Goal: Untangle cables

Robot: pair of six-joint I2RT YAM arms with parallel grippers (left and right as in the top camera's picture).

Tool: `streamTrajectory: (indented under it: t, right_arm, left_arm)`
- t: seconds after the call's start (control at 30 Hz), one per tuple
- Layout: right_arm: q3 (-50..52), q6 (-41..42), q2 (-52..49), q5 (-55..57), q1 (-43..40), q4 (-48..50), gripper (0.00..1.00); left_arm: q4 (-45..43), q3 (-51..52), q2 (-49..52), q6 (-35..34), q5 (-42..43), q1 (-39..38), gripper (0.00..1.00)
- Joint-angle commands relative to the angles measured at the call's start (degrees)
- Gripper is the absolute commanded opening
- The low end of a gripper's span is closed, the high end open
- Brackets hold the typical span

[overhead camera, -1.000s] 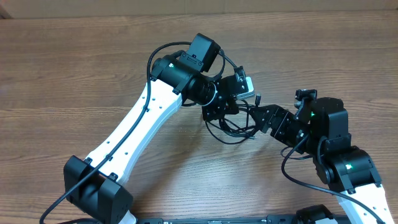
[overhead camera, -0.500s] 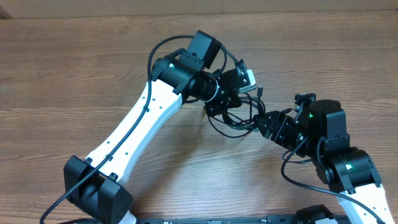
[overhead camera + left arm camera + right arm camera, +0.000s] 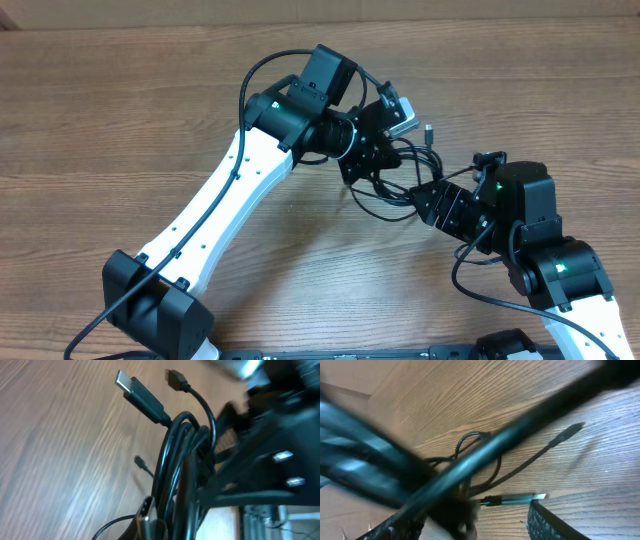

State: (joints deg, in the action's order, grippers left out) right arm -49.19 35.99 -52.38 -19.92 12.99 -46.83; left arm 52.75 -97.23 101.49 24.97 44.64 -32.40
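A tangle of thin black cables (image 3: 398,170) hung between two robot arms, above a wooden table (image 3: 120,100). The left gripper (image 3: 370,162) was clamped shut on the cables. The right gripper (image 3: 418,192) sat just beside the tangle; its jaws were still partly open and closing. A silver-tipped plug (image 3: 125,382) stuck out. Cable strands crossed both wrist views.

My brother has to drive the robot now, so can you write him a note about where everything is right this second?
Left gripper: shut on the cables.
Right gripper: right beside the bunch; still partly open and closing.
Cables: one tangled bunch between the grippers, over the table, plug ends sticking out.
Done: no cable separated yet.
Left: pull each cable free and lay it apart.
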Motion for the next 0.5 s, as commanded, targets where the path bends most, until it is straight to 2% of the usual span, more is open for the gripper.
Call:
streamTrajectory:
  t: [0.0,0.03,0.07,0.1,0.13,0.17,0.23,0.47]
  right_arm:
    - [-0.4,-0.5,-0.1,3.3,-0.2,-0.3,0.64]
    - [-0.4,-0.5,-0.6,5.2,-0.2,-0.5,0.64]
    - [-0.4,-0.5,-0.9,6.1,-0.2,-0.6,0.59]
    - [-0.4,-0.5,-1.1,6.4,-0.2,-0.5,0.51]
    - [-0.4,-0.5,-1.3,6.4,-0.2,-0.4,0.33]
    - [-0.4,-0.5,-1.6,6.4,-0.2,-0.3,0.19]
    - [-0.4,-0.5,-1.6,6.3,-0.2,-0.3,0.08]
    - [-0.4,-0.5,-1.6,6.2,-0.2,0.6,0.04]
  left_arm:
    - [-0.7,-0.4,0.0,-1.4,12.4,-0.3,0.04]
    - [-0.8,-0.4,0.0,-1.4,15.5,-0.3,0.04]
    - [-0.8,-0.4,0.0,-1.4,16.7,-0.3,0.04]
    - [-0.7,-0.4,0.0,-1.4,17.4,-0.3,0.04]
    - [-0.7,-0.4,0.0,-1.4,18.0,-0.3,0.04]
    - [-0.7,-0.4,0.0,-1.4,17.9,-0.3,0.04]
    - [-0.7,-0.4,0.0,-1.4,16.2,-0.3,0.04]
    - [-0.6,-0.4,0.0,-1.4,15.1,-0.3,0.04]
